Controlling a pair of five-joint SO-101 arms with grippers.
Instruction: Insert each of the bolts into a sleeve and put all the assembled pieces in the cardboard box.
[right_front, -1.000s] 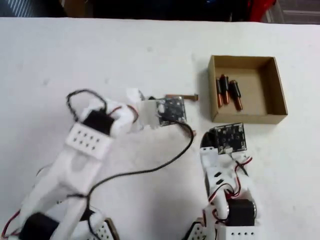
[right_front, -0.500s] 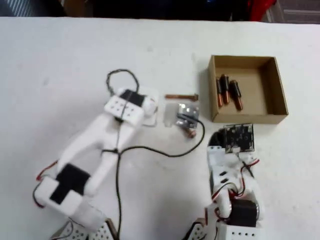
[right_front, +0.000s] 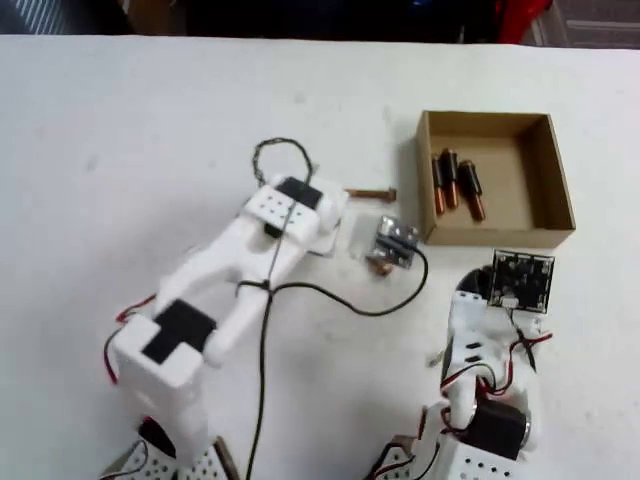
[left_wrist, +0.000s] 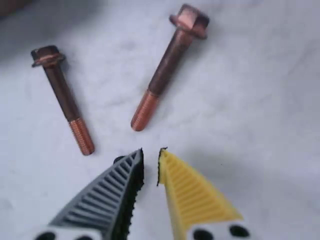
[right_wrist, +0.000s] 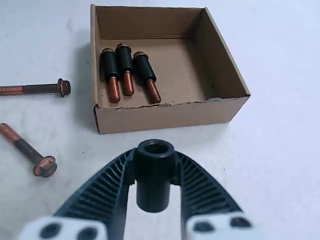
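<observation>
Just ahead of the left pincer (left_wrist: 150, 152) lie a bolt (left_wrist: 167, 65) and a second bolt (left_wrist: 62, 97), both bare. Its jaws stand narrowly apart, empty. The right pincer (right_wrist: 155, 154) is clamped on a sleeve (right_wrist: 155, 175), bore up. Beyond it the box (right_wrist: 165, 117) holds three assembled pieces (right_wrist: 127, 75). We judge bolt pick-up in hand. Next: widen, straddle a shank, close.

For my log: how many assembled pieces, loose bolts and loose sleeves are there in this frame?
Assembled pieces, in the cardboard box: 3
Loose bolts: 2
Loose sleeve, in the right gripper: 1
Total: 6
</observation>
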